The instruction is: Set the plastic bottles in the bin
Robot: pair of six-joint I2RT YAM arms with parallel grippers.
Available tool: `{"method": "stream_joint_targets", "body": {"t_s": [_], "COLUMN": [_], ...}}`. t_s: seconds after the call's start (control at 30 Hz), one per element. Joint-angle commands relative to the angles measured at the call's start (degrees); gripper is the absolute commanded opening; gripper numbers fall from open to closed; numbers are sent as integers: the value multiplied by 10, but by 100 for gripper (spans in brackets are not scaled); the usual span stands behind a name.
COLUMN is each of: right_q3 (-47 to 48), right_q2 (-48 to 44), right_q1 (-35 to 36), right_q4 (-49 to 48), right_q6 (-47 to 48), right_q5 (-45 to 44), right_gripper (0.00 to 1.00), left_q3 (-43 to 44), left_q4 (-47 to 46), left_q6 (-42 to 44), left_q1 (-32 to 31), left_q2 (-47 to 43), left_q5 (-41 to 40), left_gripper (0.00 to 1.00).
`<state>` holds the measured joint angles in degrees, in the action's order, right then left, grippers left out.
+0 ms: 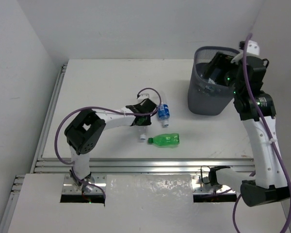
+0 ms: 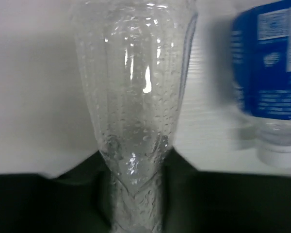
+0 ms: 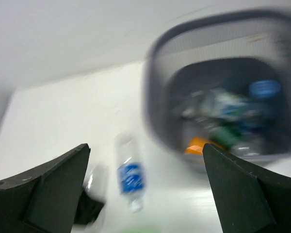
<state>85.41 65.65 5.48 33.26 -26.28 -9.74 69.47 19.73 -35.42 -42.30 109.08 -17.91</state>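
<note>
Three bottles lie outside the bin [image 1: 203, 104] on the white worktop [image 1: 102, 82], and we count them in the top view: a clear bottle [image 2: 136, 97], a blue-label bottle [image 1: 163, 111] just beside it, and a green bottle [image 1: 165, 140] on its side nearer the arm bases.

The left pincer [image 1: 142, 120] is pressed together on the clear bottle, whose ribbed body fills the left wrist view between the dark fingers [image 2: 43, 204]. The bottle appears to rest on the worktop, not yet lifted, though we cannot be sure.

The right pincer [image 1: 216, 69] hangs over the bin's mouth, its jaws spread wide with nothing between them. In its blurred wrist view we look down into the bin and make out several bottles at the bottom, among them an orange bottle [image 3: 196, 145] and one with a blue label. The blur hides their exact number.

We judge the job past its midpoint. Part of the load is binned, one bottle is in the left arm's grip and must be carried across to the bin at the far right, and the blue-label and green bottles wait untouched in the middle of the worktop.
</note>
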Motion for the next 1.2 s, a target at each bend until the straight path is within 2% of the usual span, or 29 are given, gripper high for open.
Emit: {"method": "stream_joint_targets", "body": {"t_s": [0.0,0.03,0.07,0.1,0.13,0.17,0.2,0.23,0.27,0.3,0.33,0.5,0.6,0.63,0.67,0.7,0.73,0.77,0.8,0.87,0.9,0.97,1.0,1.1,1.17], "right_q3": [-36,-54,-73,-115,-138,-160,-202,-221,-235,-251,-255,-272,-281,-282,-281,-278,-274,-265,-239,-192,-132,-81,-39,22,41], "right_q2": [22,20,19,18,18,16,9,6,4,4,4,12,9,6,4,2,-13,-24,-45,-58,-59,-47,-41,-5,31], "right_q1": [53,66,78,101,111,121,142,153,162,183,194,250,270,274,276,275,275,275,273,270,269,263,258,216,147], "right_q4": [1,-15,-60,-90,-155,-190,-229,-296,-322,-341,-369,-427,-452,-454,-452,-429,-406,-384,-329,-248,-179,-130,-127,-148,-151], "right_q6": [-3,-1,-4,-13,-23,-48,-60,-72,-90,-95,-98,-110,-114,-114,-112,-109,-91,-76,-44,-24,2,32,73,164,186], "right_q5": [152,253,307,355,437,466,487,503,530,539,543,568,569,567,550,533,496,455,351,198,44,-114,-238,-367,-373], "right_gripper": [99,99,99,99,99,99,99,99,99,99,99,99,98,77,56,19,0,0,0,0,0,0,0,0,3], "left_q3": [-44,-63,-111,-138,-208,-245,-273,-315,-332,-343,-361,-366,-347,-341,-334,-322,-319,-315,-305,-293,-288,-282,-282,-279,-242], "left_q4": [43,35,-11,-57,-188,-270,-327,-376,-446,-471,-512,-553,-559,-552,-550,-537,-525,-506,-450,-390,-327,-261,-243,-197,-116], "left_q6": [-80,-88,-89,-48,-11,22,78,96,105,114,113,75,59,58,56,55,59,62,75,96,105,114,115,105,91], "left_q1": [4,3,1,-7,-8,-8,-9,-9,-8,-8,-8,-8,-8,-8,-8,-8,-8,-8,-9,-9,-9,-11,-11,-12,-15], "left_q2": [-52,-89,-127,-218,-268,-353,-386,-416,-458,-473,-486,-514,-507,-503,-502,-503,-511,-517,-531,-542,-545,-544,-541,-513,-454], "left_q5": [-119,-149,-151,-139,-62,8,143,205,264,344,372,451,459,461,466,462,451,408,375,288,258,200,186,149,127], "left_gripper": [0,0,0,0,0,0,0,0,0,0,0,0,0,5,13,41,64,94,100,100,100,100,100,100,100]}}
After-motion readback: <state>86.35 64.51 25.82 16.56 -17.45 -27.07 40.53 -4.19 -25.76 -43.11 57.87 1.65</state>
